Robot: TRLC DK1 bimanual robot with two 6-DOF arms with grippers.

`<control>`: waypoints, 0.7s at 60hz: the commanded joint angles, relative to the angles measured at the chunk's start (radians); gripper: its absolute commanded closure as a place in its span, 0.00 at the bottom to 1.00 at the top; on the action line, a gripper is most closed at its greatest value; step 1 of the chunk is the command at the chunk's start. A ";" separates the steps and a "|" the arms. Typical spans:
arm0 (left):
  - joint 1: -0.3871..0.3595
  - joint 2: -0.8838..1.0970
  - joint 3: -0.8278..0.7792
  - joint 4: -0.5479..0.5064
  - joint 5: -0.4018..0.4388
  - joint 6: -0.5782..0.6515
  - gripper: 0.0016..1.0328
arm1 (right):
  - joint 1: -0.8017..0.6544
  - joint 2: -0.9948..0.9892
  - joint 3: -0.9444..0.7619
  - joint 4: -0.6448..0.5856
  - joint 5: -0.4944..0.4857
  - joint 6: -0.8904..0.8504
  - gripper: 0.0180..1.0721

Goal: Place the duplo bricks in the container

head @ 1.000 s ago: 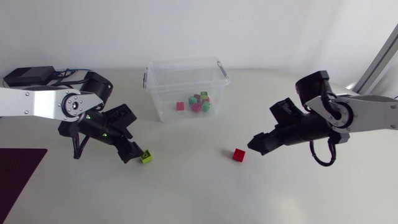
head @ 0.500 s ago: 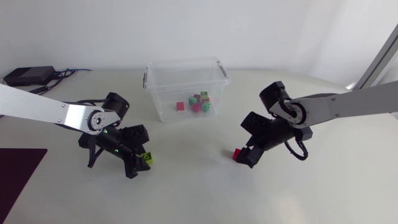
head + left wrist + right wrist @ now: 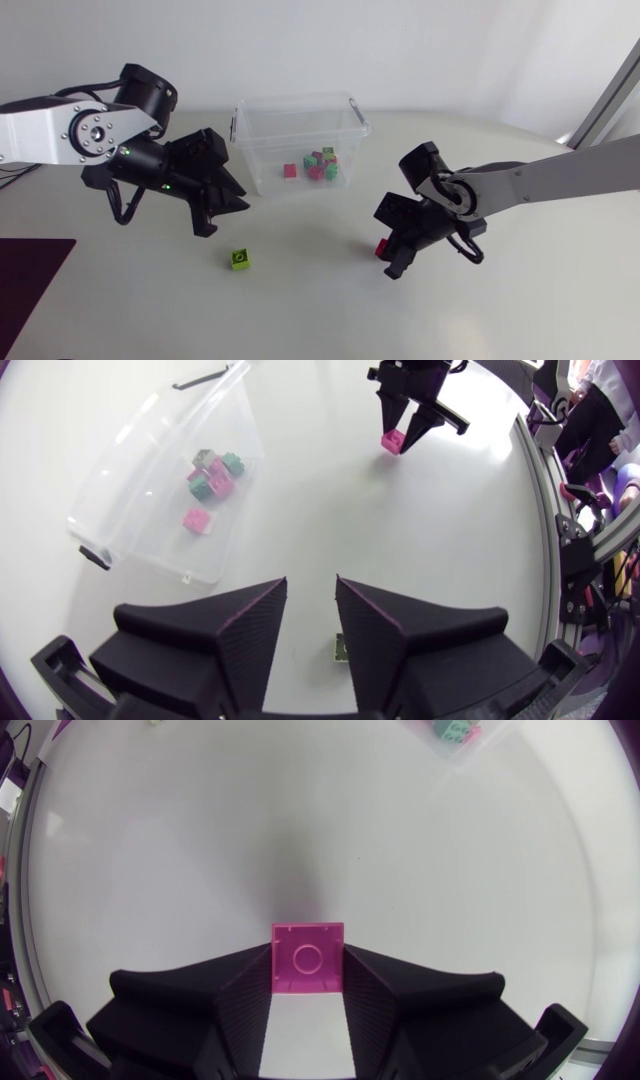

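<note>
Gripping red brick [image 3: 308, 956] between both fingers: right claw [image 3: 308, 970] | left claw [image 3: 311, 584] parted, empty | green brick [image 3: 239, 260] on table [image 3: 300, 315]

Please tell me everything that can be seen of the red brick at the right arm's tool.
The red brick is a small square block of smooth plastic; the right wrist view shows it pinker. Its face toward that camera has a raised rim and one ring in the middle. The right tool touches it from both sides with its black fingers. It is low over the white table, apart from the clear container; whether it rests there or is lifted, I cannot tell.
</note>
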 commanded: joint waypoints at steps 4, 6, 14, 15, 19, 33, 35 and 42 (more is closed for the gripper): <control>-0.012 0.031 0.070 -0.071 0.013 0.009 0.67 | 0.015 -0.123 0.027 -0.069 0.005 0.002 0.79; -0.012 0.067 0.074 -0.128 0.013 0.057 0.62 | 0.023 -0.152 0.043 -0.094 0.005 0.010 0.79; 0.006 0.106 0.002 -0.156 0.007 0.135 0.03 | 0.052 -0.236 0.086 -0.167 0.005 0.034 0.79; 0.010 0.109 -0.002 -0.156 0.007 0.138 0.03 | 0.055 -0.242 0.095 -0.175 0.005 0.039 0.79; 0.031 0.130 -0.045 -0.137 0.005 0.175 0.03 | 0.067 -0.270 0.138 -0.207 0.005 0.054 0.79; 0.056 0.224 -0.117 -0.064 -0.036 0.225 0.04 | 0.107 -0.296 0.337 -0.291 0.005 0.112 0.79; 0.056 0.238 -0.117 -0.059 -0.039 0.225 0.04 | 0.110 -0.291 0.373 -0.298 0.005 0.125 0.79; 0.054 0.282 -0.128 0.002 -0.050 0.210 0.04 | 0.120 -0.270 0.451 -0.299 0.005 0.146 0.79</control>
